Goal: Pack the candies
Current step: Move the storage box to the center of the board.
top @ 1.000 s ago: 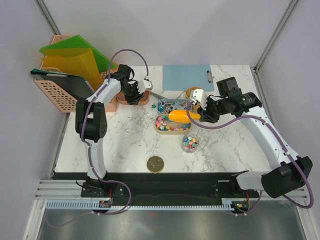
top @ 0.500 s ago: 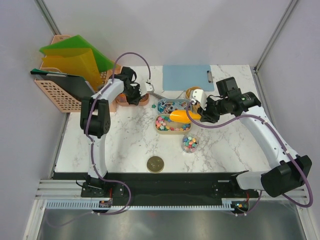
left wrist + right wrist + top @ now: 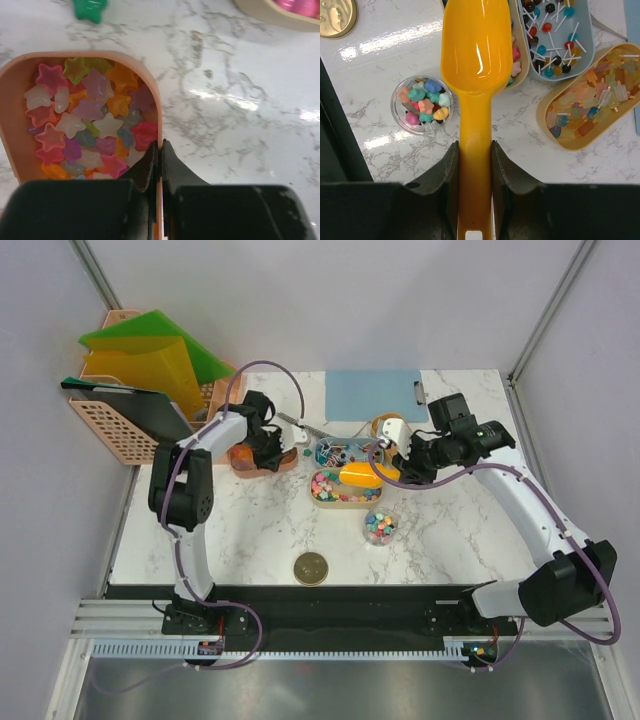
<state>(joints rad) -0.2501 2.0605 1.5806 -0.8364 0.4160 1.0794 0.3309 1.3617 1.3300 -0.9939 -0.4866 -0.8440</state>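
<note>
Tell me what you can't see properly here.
Right wrist view: the scoop covers most of the tray under it.
Left wrist view: the left claw hides the pink tray's near end; the top edge cuts the green star.
Top view: the candies in the jar are too small to tell apart.

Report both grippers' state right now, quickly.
Left gripper: closed on the rim of the pink tray.
Right gripper: closed on the handle of the orange scoop.

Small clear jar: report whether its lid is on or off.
Off. The jar stands open, with pastel candies visible inside, and the gold lid lies apart from it.
</note>
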